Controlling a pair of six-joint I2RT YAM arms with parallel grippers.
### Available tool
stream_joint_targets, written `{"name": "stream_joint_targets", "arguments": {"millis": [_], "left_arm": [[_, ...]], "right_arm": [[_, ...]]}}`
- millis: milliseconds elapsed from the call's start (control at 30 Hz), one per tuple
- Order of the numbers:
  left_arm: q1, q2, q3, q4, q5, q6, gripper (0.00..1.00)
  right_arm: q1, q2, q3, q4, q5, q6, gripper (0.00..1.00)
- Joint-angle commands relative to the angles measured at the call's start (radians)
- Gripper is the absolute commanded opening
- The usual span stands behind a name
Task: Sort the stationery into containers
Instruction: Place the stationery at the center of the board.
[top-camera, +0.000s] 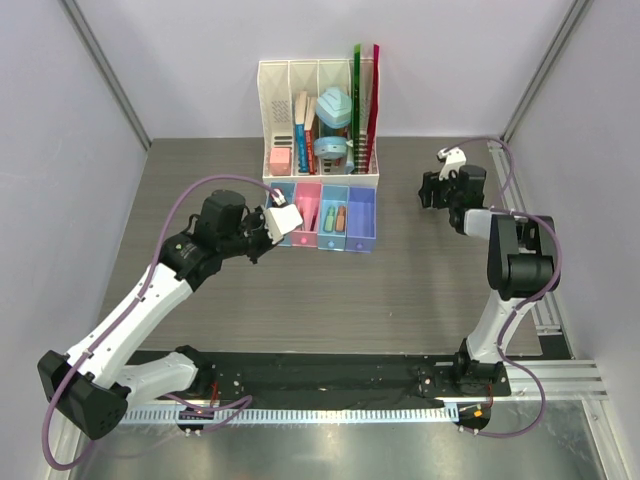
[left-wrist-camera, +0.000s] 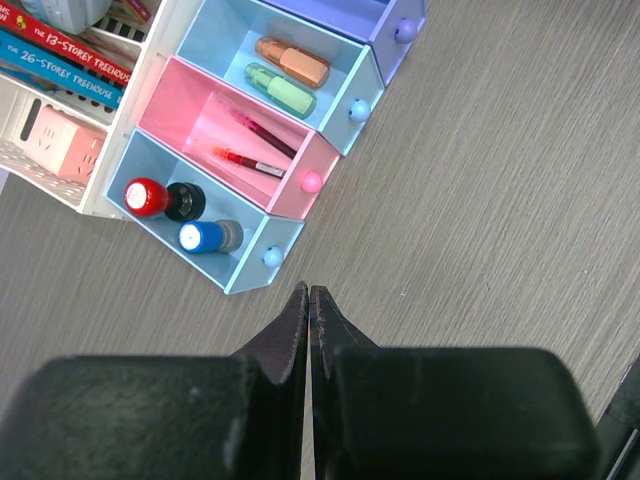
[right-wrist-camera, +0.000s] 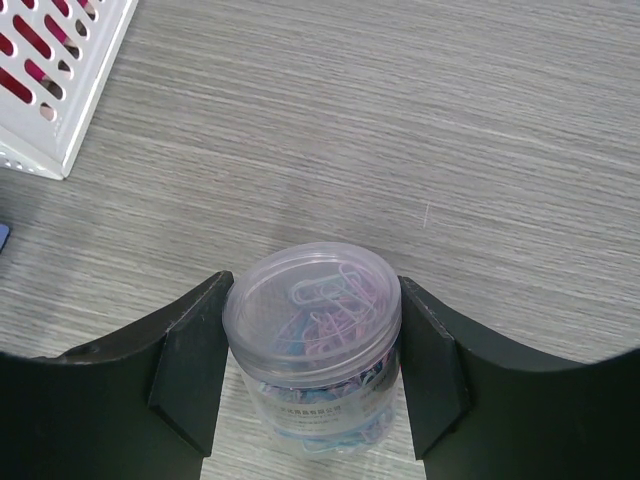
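Two book spines can be read in the left wrist view. Both stand in the white rack toward the far edge of the worktop. The red book reads "13-STOREY TREEHOUSE" in white letters. The blue book touching it reads "26-STOREY TREEHOUSE". The printed label on the clear jar is too blurred to read.

Top view: left gripper hides part of blue bin; bin contents too small to tell. Left wrist: purple bin cut by top edge. Right wrist: clear jar base in view.
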Motion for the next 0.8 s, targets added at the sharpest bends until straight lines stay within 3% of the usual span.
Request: {"name": "stream_joint_targets", "arguments": {"millis": [0,167,267,367,633,733,767], "left_arm": [[0.005,-0.005,0.002,0.022,0.015,0.003,0.00],[0.007,-0.008,0.007,0.019,0.016,0.003,0.00],[0.007,-0.005,0.010,0.017,0.015,0.006,0.00],[0.007,-0.002,0.011,0.017,0.015,0.006,0.00],[0.007,-0.005,0.004,0.022,0.016,0.008,0.00],[0.007,-0.008,0.004,0.020,0.015,0.009,0.00],[0.007,-0.008,0.005,0.020,0.015,0.009,0.00]], "right_arm": [[0.009,-0.023,0.011,0.118,0.055,0.022,0.33],[0.052,0.020,-0.026,0.234,0.154,0.002,0.25],[0.108,0.037,-0.096,0.396,0.236,-0.031,0.12],[0.157,0.048,-0.159,0.551,0.332,-0.027,0.08],[0.214,0.072,-0.212,0.696,0.474,0.031,0.11],[0.214,0.065,-0.213,0.669,0.483,0.028,0.17],[0.213,0.063,-0.210,0.643,0.478,0.022,0.24]]}}
